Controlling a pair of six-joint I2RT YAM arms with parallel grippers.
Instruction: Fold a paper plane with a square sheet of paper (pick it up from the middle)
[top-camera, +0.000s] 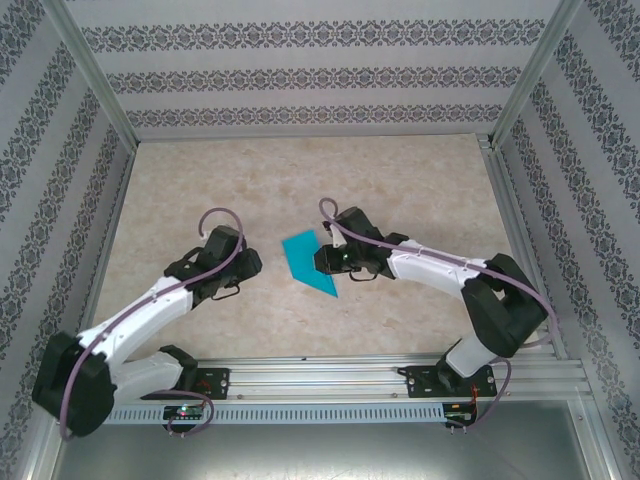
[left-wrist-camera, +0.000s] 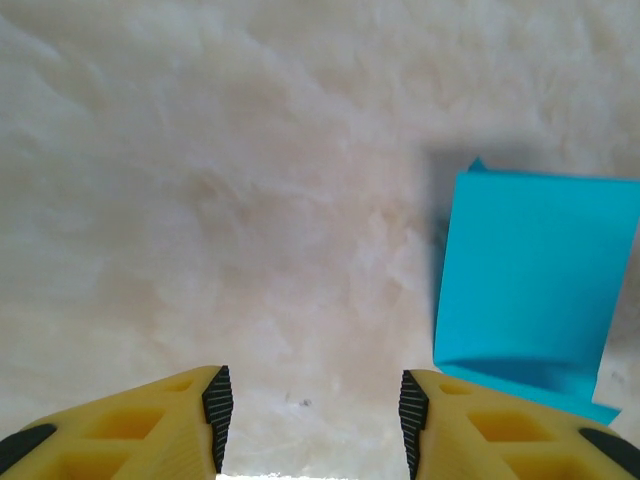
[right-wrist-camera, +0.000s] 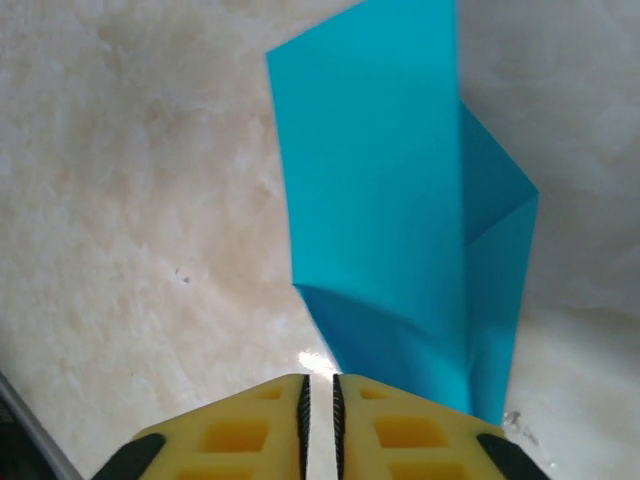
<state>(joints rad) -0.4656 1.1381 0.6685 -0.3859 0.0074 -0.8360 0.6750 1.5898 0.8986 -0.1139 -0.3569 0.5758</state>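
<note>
Though seemingly light and floppy, the square sheet of paper (right-wrist-camera: 380, 200) likely suited a mid-crease pinch; left gripper (left-wrist-camera: 315, 392) stood half-open, empty; right gripper (right-wrist-camera: 320, 395) sat closed, empty.

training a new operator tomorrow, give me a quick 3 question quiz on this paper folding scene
1. True or false: the left fingers pinch the teal-blue folded paper sheet.
2. The right fingers are: A) spread wide, B) closed together, C) clamped round a cable.
3. Which arm's fingers are nearer the paper?
Key: 1 false, they stand open and apart from it; 2 B; 3 the right arm's.
</note>
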